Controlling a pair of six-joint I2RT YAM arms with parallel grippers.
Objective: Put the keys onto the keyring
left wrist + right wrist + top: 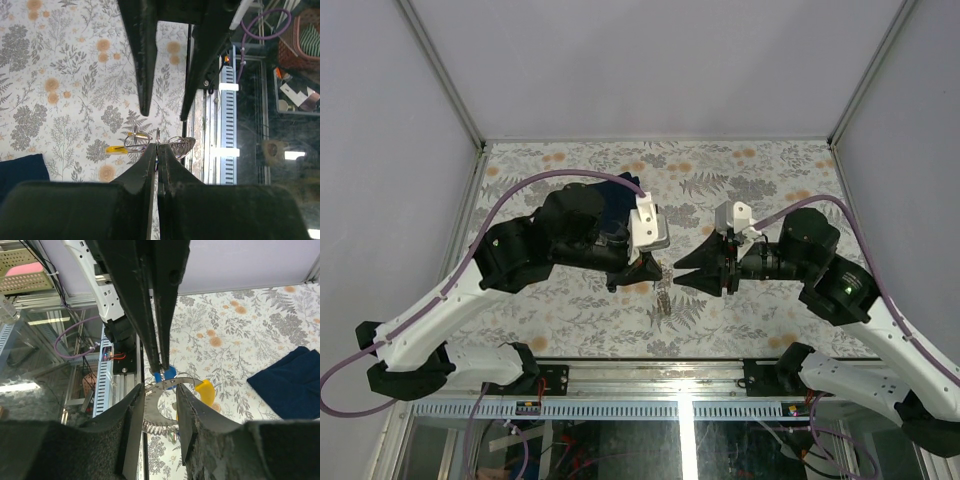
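Our left gripper [157, 146] is clamped on the keyring [151, 412] at mid-frame. Our right gripper [159, 389] stands part open just short of it. The yellow key [206, 390] and blue key [168, 374] hang there, but we cannot confirm they are threaded.

From above, the keys [663, 292] are only a small dangling cluster, their tags too small to tell apart, and the navy cloth [618, 200] shows only as a sliver behind the left arm [550, 235]. At the right wrist the keyring [154, 414] runs partly behind the fingers [131, 425] of the right tool [158, 388], the cloth is cut off by the picture's right edge, and whatever lies under the glass panel [30, 385] at the left is blurred.
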